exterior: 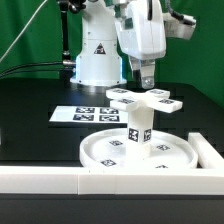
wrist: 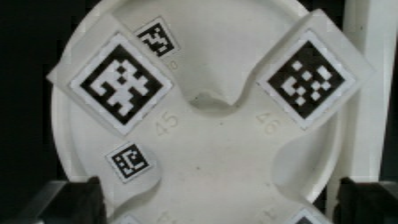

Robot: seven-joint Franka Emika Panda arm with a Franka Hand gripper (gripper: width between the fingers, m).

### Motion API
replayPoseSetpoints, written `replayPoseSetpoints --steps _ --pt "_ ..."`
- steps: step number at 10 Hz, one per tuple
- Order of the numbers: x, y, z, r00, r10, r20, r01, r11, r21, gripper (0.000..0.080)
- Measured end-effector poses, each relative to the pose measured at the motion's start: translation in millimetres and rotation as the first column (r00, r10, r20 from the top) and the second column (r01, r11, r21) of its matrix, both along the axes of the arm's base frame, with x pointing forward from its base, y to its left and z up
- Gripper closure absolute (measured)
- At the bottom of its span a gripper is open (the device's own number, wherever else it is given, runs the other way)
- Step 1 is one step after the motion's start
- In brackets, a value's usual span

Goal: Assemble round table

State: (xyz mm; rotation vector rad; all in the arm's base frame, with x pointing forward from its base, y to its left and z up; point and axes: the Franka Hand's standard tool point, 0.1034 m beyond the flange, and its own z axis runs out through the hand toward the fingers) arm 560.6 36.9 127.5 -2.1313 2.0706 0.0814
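The round disc (exterior: 105, 150) lies flat near the front wall. The short leg (exterior: 137, 130) stands upright on it. The cross-shaped piece (exterior: 148, 98) sits flat on top of the leg. My gripper (exterior: 146, 83) hangs just above the cross piece's middle. In the wrist view the cross piece (wrist: 214, 60) fills the frame with two large markers, and the disc (wrist: 125, 160) shows beneath it. My gripper (wrist: 217, 205) is open, with its dark fingers (wrist: 71, 200) standing wide apart above the cross piece. Nothing is held.
The marker board (exterior: 85, 113) lies flat on the black table behind the disc. The white border wall (exterior: 60, 180) runs along the front and turns up the exterior view's right (exterior: 210, 150). The robot base (exterior: 95, 55) stands at the back.
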Motion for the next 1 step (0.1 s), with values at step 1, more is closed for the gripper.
replayPoseSetpoints --steps 1 --pt "-0.3 0.0 -0.7 1.0 0.0 -0.001 0.0 1.0 0.0 0.0151"
